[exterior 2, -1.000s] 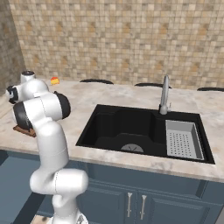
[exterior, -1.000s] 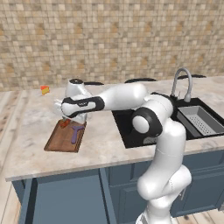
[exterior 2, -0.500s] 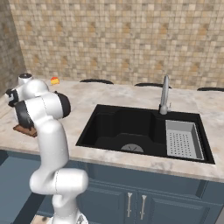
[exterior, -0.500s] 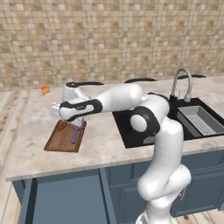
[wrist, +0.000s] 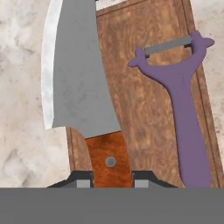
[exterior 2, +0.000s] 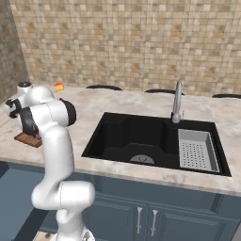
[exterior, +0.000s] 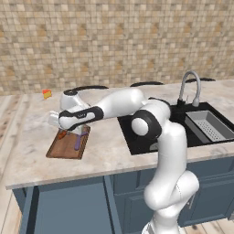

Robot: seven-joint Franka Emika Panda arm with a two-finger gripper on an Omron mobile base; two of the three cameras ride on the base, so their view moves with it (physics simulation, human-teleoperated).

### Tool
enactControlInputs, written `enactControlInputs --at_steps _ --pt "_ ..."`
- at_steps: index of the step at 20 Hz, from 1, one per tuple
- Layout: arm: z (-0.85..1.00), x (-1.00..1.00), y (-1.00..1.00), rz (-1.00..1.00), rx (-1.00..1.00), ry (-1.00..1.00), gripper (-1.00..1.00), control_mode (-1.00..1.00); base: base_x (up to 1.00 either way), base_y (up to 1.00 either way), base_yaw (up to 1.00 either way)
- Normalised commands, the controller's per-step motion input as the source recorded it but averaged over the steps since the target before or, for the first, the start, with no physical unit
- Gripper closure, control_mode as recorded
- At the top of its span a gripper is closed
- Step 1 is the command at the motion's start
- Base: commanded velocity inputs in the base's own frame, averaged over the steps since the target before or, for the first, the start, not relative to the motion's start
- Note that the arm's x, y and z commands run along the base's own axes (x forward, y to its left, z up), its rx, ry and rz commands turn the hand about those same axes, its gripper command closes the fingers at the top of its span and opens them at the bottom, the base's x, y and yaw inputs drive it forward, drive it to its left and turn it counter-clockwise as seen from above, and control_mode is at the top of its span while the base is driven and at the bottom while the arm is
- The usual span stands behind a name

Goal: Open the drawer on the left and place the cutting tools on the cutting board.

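Observation:
My gripper is shut on the red-brown handle of the knife, whose curved silver blade points away over the left edge of the cutting board. The purple tool lies flat on the board to the right of the knife. From the left base view the hand holds the knife low over the far-left end of the board, and the purple tool rests beside it. In the right base view the arm covers most of the board. The drawer stands open below the counter edge.
A small orange wedge sits at the back left of the counter. The black sink with its faucet and a grey strainer basket lies to the right of the board.
The hand has moved left and lower with the knife, closer to the board. The purple tool has stayed in place.

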Motion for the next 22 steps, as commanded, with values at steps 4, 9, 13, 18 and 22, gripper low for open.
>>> enactControlInputs --at_steps 4,9,13,18,22 --pt "-0.26 0.01 0.09 0.01 -0.02 0.0 1.0 -1.0 0.0 0.0 0.0" --pt "-0.3 0.0 0.09 0.01 -0.03 0.0 1.0 -1.0 0.0 0.0 0.0" --pt "-0.28 0.02 0.06 0.02 -0.03 0.0 1.0 -1.0 0.0 0.0 0.0" --pt "-0.26 0.06 0.01 0.02 -0.03 0.0 1.0 -1.0 0.0 0.0 0.0" --pt "-0.16 0.13 0.0 0.02 -0.01 0.0 1.0 -1.0 0.0 0.0 0.0"
